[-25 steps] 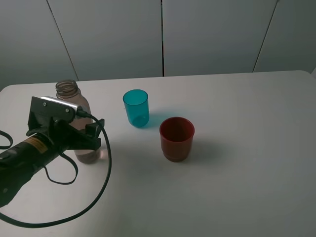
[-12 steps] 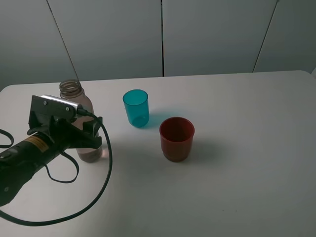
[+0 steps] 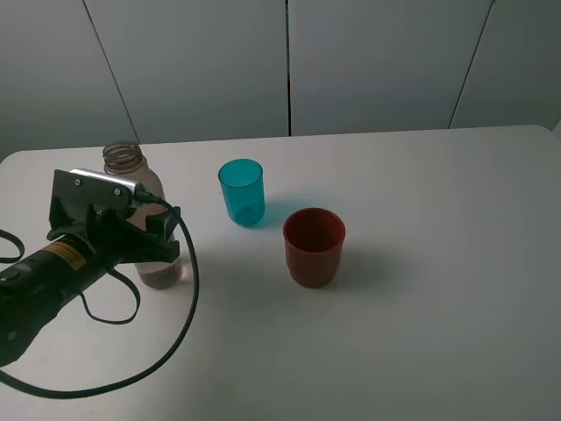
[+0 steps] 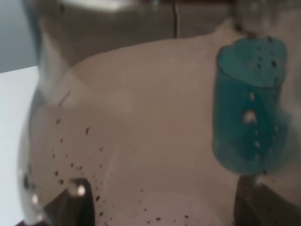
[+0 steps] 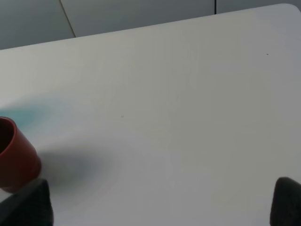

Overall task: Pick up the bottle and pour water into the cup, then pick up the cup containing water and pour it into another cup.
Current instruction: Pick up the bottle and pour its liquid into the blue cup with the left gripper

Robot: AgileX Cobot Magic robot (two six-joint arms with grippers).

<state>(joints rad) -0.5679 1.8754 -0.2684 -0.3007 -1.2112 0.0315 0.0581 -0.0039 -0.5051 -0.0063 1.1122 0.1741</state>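
White matte tabletop (image 3: 438,263), smooth, far corners rounded. Behind its far edge stands a wall of pale grey flat panels (image 3: 377,61). Thin dark seams (image 3: 288,70) split the panels: one upright above the tabletop's middle, others slanting to either side. Light even, soft-edged shadows.

One bottle (image 3: 123,162), one teal cup (image 3: 242,193), one red cup (image 3: 314,247).

Droplet-speckled bottle (image 4: 141,141), clamped in the left gripper (image 4: 164,209), fills the view; the cup (image 4: 249,108) stands behind it.
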